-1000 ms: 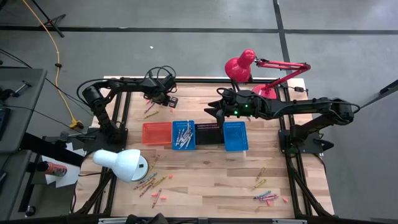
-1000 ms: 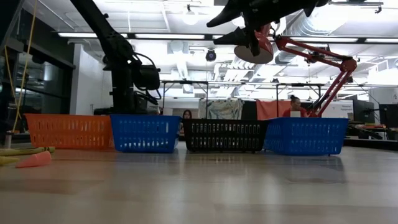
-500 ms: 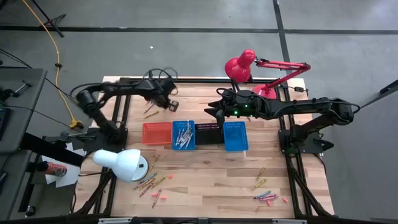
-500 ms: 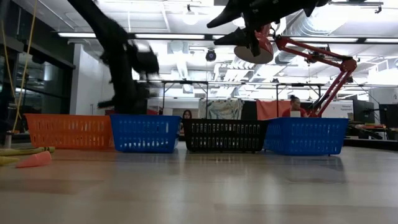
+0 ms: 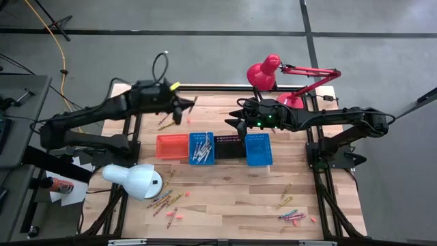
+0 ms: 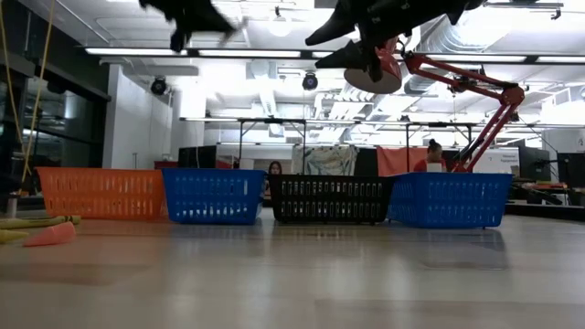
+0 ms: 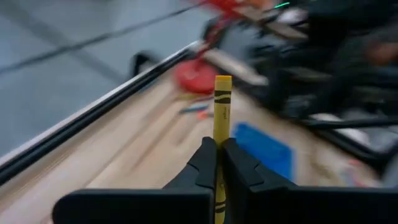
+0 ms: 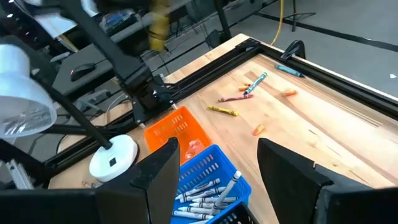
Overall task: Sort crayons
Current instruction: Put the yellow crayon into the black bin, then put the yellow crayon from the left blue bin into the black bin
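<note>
- Left gripper [image 7: 217, 163] is raised above the table's far left part, clenched on a yellow crayon [image 7: 221, 109] that sticks out past the fingertips
- Right gripper [image 8: 214, 163] hangs released above the black basket [image 5: 228, 145]; loose crayons [image 5: 166, 200] lie scattered on the table [image 5: 225, 191], more in the blue basket [image 5: 201, 148]

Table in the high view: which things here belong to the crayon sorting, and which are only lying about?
Belong to the job:
- yellow crayon, held in the shut left gripper
- loose crayons on the wood
- orange basket, blue baskets, black basket
- right gripper, open, waiting above the baskets

Just there:
- white lamp
- red lamp
</note>
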`<state>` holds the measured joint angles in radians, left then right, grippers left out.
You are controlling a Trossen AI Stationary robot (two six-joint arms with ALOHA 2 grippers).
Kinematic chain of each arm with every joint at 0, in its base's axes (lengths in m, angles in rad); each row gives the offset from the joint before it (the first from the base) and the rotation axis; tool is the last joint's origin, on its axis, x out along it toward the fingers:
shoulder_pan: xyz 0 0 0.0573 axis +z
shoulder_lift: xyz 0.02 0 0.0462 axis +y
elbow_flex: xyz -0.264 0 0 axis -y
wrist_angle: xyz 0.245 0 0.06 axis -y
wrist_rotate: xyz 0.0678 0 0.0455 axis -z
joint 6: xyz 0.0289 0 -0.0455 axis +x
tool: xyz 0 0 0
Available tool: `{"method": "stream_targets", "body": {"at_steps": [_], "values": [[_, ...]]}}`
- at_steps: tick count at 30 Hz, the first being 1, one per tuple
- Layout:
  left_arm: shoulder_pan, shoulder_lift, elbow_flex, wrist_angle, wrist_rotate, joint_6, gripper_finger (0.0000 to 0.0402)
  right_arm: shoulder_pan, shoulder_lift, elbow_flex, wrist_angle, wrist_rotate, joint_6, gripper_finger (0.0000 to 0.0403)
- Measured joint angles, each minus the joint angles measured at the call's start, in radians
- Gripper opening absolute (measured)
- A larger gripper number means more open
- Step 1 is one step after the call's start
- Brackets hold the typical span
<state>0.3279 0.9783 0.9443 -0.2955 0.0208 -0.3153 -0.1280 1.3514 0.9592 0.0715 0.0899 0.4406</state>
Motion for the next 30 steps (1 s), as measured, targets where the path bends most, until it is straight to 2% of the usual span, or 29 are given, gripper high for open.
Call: {"method": "stream_targets", "body": {"at_steps": [3, 6, 10, 15, 24, 30], "values": [[-0.117, -0.052, 0.000, 0.023, -0.049, 0.004, 0.0001, 0.000, 0.000, 0.000, 0.000, -0.018, -0.021, 0.0208], [-0.219, -0.064, 0.000, 0.025, -0.166, 0.006, 0.0001, 0.000, 0.000, 0.000, 0.002, -0.025, -0.035, 0.0208], [-0.290, -0.050, 0.000, 0.029, -0.279, 0.019, 0.0001, 0.000, 0.000, 0.000, 0.014, -0.031, -0.041, 0.0208], [-0.308, -0.023, 0.000, 0.039, -0.293, 0.021, 0.0001, -0.001, -0.007, 0.000, 0.018, -0.031, -0.041, 0.0208], [-0.308, 0.016, 0.001, 0.004, -0.294, 0.030, 0.0000, 0.000, -0.104, 0.000, -0.012, -0.031, -0.055, 0.0208], [-0.313, 0.149, 0.001, -0.083, -0.275, -0.080, 0.0000, 0.000, -0.106, 0.000, -0.107, -0.035, -0.005, 0.0208]]}}
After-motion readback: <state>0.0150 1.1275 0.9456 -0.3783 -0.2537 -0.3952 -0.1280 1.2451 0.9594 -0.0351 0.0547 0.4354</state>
